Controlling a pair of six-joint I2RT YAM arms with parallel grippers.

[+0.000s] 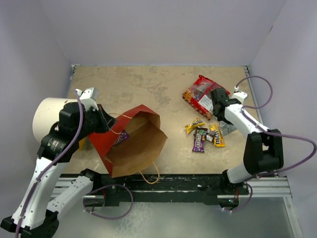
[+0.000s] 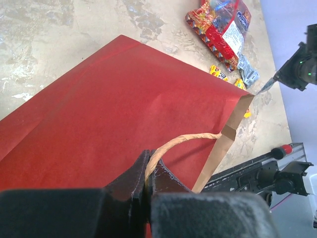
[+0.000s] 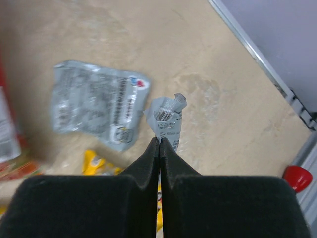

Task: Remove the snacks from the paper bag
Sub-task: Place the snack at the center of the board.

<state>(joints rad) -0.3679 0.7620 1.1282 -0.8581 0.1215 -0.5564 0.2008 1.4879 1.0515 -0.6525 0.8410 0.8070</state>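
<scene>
The red paper bag lies on its side with its brown mouth open toward the near right. A purple candy pack shows inside it. My left gripper is shut on the bag's tan string handle, at the bag's left side. A red snack bag lies at the far right. Brown, yellow and purple candy packs lie near it. My right gripper is shut on a small silver-grey packet, above the table beside the red snack bag. Another silver packet lies flat.
A white-and-orange cylinder stands at the left behind my left arm. The table's right rail and a red knob are close to my right gripper. Grey walls enclose the far and side edges.
</scene>
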